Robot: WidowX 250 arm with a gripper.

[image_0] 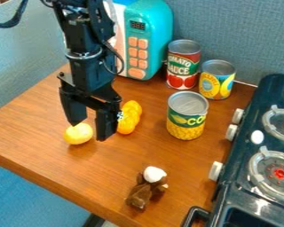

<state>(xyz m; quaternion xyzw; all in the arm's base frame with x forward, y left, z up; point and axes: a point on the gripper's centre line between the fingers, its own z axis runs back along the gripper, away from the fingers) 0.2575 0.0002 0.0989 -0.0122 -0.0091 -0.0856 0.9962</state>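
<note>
i see the black gripper [90,131] hanging with its fingers spread. well apart from it stands the corn can [187,117]. nearer, just beside one finger, lies the lumpy yellow thing [130,117], which a sideways drift might nudge. the round yellow ball [78,134] is by the other fingertip; an off-centre descent could roll it.

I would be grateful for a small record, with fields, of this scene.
Gripper: black gripper over the wooden counter, jaws apart
Nearest: round yellow piece, lumpy yellow piece
Cans: red-labelled can, blue-and-yellow can, green-and-yellow can
Image bottom: brown toy with white top
Image top: teal microwave
Image right: dark stove, two burners visible
</note>
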